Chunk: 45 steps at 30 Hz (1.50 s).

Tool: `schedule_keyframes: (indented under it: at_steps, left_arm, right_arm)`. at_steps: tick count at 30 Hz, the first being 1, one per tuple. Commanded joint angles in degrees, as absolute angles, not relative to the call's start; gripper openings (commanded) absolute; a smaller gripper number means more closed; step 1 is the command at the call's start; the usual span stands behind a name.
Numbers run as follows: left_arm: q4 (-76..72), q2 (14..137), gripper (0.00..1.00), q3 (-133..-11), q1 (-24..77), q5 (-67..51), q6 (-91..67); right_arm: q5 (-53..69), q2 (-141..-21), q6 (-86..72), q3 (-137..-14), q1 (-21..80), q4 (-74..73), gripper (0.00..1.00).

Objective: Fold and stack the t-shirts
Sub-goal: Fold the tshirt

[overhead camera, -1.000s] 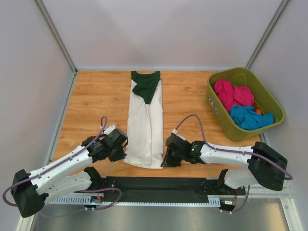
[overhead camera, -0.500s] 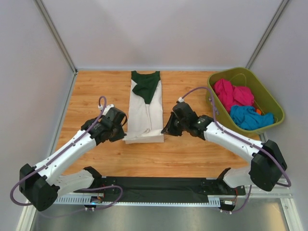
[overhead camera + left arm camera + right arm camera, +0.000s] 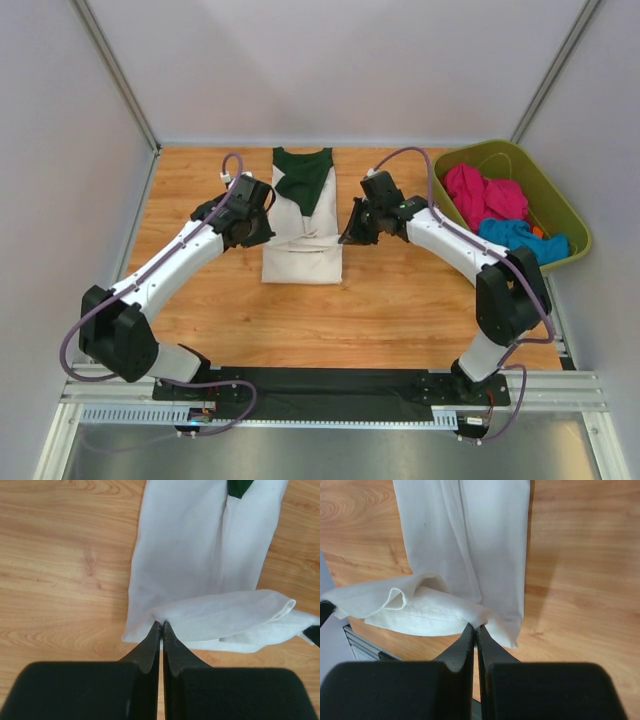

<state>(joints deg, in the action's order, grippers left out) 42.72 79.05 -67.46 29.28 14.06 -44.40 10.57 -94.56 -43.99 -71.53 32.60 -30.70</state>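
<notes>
Left gripper [image 3: 161,625]: jaws pinched tight on one white hem corner of t-shirt [image 3: 300,262]. Right gripper [image 3: 475,628]: likewise clamped on opposite hem corner. Hem held doubled over lower body (loose fold sagging between grippers). T-shirt lies as narrow strip mid-table [image 3: 190,200], green neckband at far end. Olive tub [image 3: 470,255] at far right, pink and blue clothes [image 3: 500,215] inside.

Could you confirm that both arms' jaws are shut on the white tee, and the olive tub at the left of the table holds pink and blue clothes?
No: the top external view shows the olive tub at the right of the table, not the left. The left gripper and right gripper do have jaws shut on the white tee, and the tub holds pink and blue clothes.
</notes>
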Motion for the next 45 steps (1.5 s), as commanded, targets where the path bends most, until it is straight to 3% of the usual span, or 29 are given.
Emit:
schedule_keyframes:
  at_steps: [1, 19, 45]
  left_arm:
    - [40.78, 81.82, 0.00, -71.36, 27.34, 14.59, -40.96]
    - [36.13, 96.76, 0.00, -75.85, 21.80, 11.87, -39.38]
    - [30.94, 105.56, 0.00, -79.45, 18.99, 10.55, -34.72]
  right_arm:
    - [13.79, -98.42, -39.73, -77.59, 30.07, -31.38, 0.00]
    - [16.70, -115.83, -35.77, -92.11, 27.16, -34.98, 0.00]
    - [18.98, -124.89, -35.24, -100.37, 25.05, -37.35, 0.00]
